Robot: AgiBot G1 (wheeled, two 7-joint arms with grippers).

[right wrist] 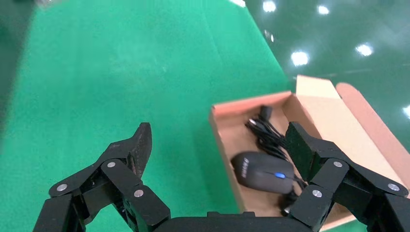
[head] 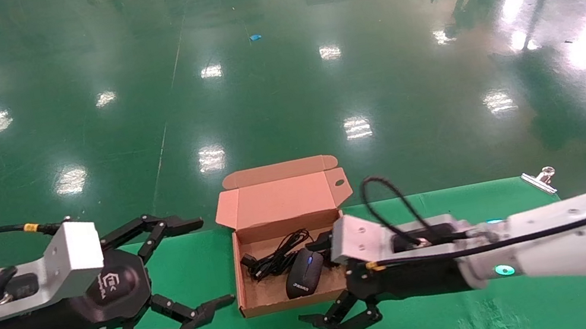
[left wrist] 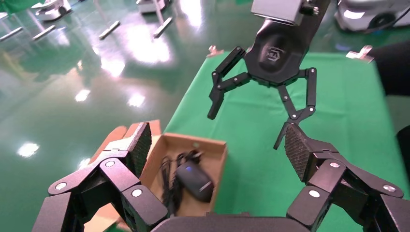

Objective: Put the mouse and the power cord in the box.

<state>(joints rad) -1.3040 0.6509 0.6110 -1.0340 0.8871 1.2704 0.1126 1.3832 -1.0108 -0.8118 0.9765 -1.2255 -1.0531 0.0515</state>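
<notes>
We note the mouse (head: 304, 271) and power cord (head: 276, 256) both in the box (head: 261, 307) — mouse light, smooth, best flank-gripped, cord limp, probably snag-prone — left gripper (head: 199, 265) and right gripper (head: 323, 281) fingers spread, empty.

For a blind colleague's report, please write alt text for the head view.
An open brown box on a green table holds the mouse and the power cord. The right gripper hangs open at the box's right edge; the left gripper hovers open to its left.
</notes>
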